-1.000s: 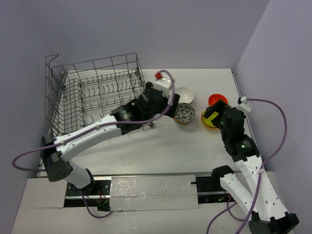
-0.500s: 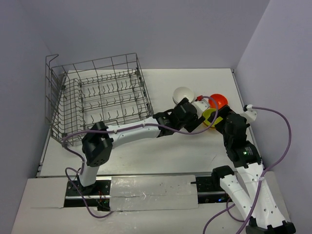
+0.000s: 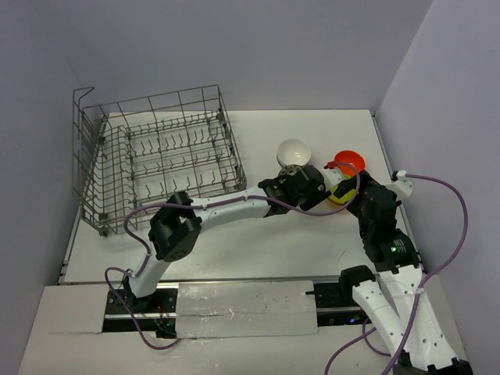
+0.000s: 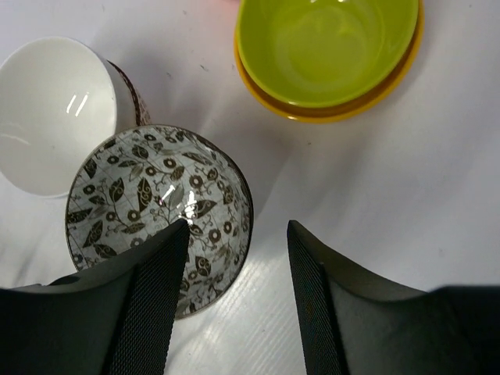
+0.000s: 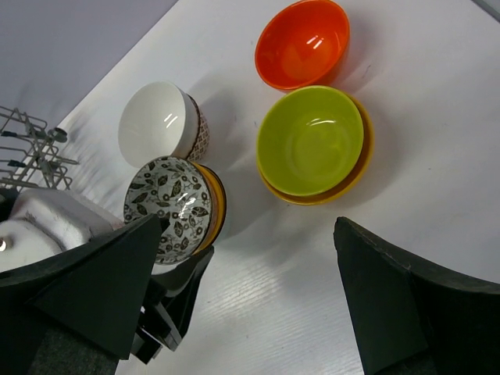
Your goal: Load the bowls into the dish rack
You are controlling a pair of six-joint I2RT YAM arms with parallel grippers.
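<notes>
Left fingers (image 3: 306, 187): partly open, straddling one side of the rim of the patterned bowl (image 4: 156, 199). One finger is over the bowl's inside and the other over the bare counter (image 4: 406, 234). I cannot tell whether either touches the rim.
Right fingers (image 3: 348, 193): spread wide, gripping nothing, hanging above the counter near the lime green bowl (image 4: 328, 43).
Patterned bowl: upright, nested in a yellow bowl (image 5: 217, 205), with the white bowl (image 4: 51, 109) just beside it.
Lime green bowl: upright, nested in an orange-yellow bowl (image 4: 344, 109).
Orange bowl (image 5: 302, 43): upright on the counter, just beyond the lime green bowl.
Dish rack (image 3: 156, 156): at the far left of the counter, well apart from all the bowls.
</notes>
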